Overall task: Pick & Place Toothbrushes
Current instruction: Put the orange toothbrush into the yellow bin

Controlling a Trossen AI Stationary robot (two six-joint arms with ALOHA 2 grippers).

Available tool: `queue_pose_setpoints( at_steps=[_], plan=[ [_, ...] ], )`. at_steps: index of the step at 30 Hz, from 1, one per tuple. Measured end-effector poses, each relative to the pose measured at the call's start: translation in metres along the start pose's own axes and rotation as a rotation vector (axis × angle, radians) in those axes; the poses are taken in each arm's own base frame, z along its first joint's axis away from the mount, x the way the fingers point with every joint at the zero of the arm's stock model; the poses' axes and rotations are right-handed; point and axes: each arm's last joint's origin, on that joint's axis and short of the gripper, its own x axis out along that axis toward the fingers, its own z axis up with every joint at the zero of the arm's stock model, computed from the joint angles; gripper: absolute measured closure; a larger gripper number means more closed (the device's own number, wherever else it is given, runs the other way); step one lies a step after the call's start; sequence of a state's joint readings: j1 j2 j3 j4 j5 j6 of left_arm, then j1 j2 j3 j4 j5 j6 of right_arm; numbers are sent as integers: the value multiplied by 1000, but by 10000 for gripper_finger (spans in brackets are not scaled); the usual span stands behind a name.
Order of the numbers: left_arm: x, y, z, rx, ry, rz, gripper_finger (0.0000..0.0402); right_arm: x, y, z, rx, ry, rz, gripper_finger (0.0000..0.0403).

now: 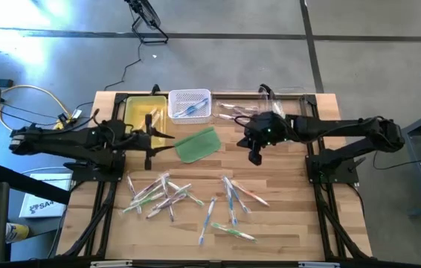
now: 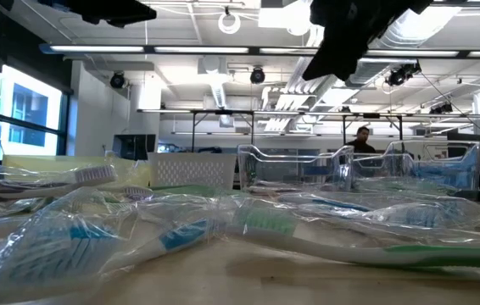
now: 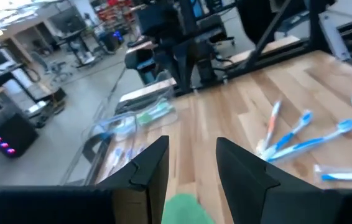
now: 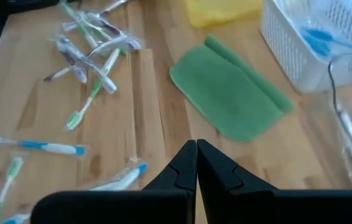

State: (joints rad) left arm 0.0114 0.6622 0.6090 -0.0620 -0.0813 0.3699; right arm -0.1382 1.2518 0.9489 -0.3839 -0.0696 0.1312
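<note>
Many slim toothbrushes, several in clear wrappers, lie flat on the wooden table in two loose heaps, one near left (image 1: 162, 195) and one near right (image 1: 233, 202). They also fill the foreground of the low view (image 2: 248, 224). Two blue toothbrushes lie in the white basket (image 1: 190, 95). My left gripper (image 1: 162, 136) hovers open beside the green pad (image 1: 197, 144), and nothing is between its fingers (image 3: 191, 165). My right gripper (image 1: 255, 155) is shut on nothing (image 4: 196, 163). It hangs above bare wood, right of the pad and beyond the right heap.
A yellow tray (image 1: 142, 112) and a clear bin (image 1: 249, 109) holding wrapped brushes flank the white basket along the far edge. The green pad (image 4: 229, 99) lies flat mid-table. Black frame rails (image 1: 322, 179) run down both table sides. A person (image 2: 361, 140) is far off in the room.
</note>
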Motion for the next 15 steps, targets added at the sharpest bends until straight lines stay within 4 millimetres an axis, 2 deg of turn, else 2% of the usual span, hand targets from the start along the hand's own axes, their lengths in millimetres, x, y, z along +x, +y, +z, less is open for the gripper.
queue_pose_setpoints(
  at_steps=[8, 15],
  plan=[
    [2, 8, -4, -9, -10, -35, 273, -1, 18, -23, 232, 193, -70, 399],
    [2, 10, -6, 36, 5, -27, 273, -4, 47, -35, 353, 269, -45, 399]
  ],
)
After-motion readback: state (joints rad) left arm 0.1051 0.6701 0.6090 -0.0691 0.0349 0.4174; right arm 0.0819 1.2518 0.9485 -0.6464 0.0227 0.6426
